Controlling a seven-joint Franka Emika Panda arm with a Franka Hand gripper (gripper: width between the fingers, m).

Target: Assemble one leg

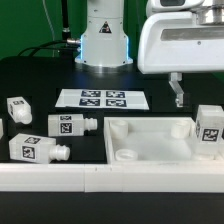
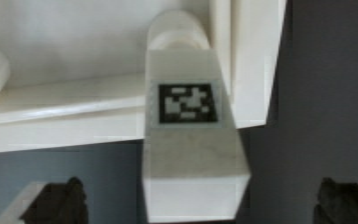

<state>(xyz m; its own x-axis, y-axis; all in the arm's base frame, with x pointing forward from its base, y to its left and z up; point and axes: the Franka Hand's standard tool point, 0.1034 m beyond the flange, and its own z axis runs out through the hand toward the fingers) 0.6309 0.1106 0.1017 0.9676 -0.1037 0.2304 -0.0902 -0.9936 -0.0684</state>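
A white leg (image 2: 194,130) with a black-and-white tag stands upright in a corner of the large white panel (image 2: 69,120) in the wrist view. Its near end sits between my two dark fingertips (image 2: 55,200), which stand wide apart with gaps on both sides. My gripper (image 2: 199,203) is open and holds nothing. In the exterior view my gripper (image 1: 179,94) hangs at the right, above the panel's (image 1: 150,140) right side, near a tagged leg (image 1: 210,130) at the panel's right edge.
Three more tagged legs (image 1: 17,109), (image 1: 70,124), (image 1: 38,149) lie at the exterior view's left. The marker board (image 1: 101,99) lies behind them, before the robot base (image 1: 103,40). A white bar (image 1: 110,180) runs along the front.
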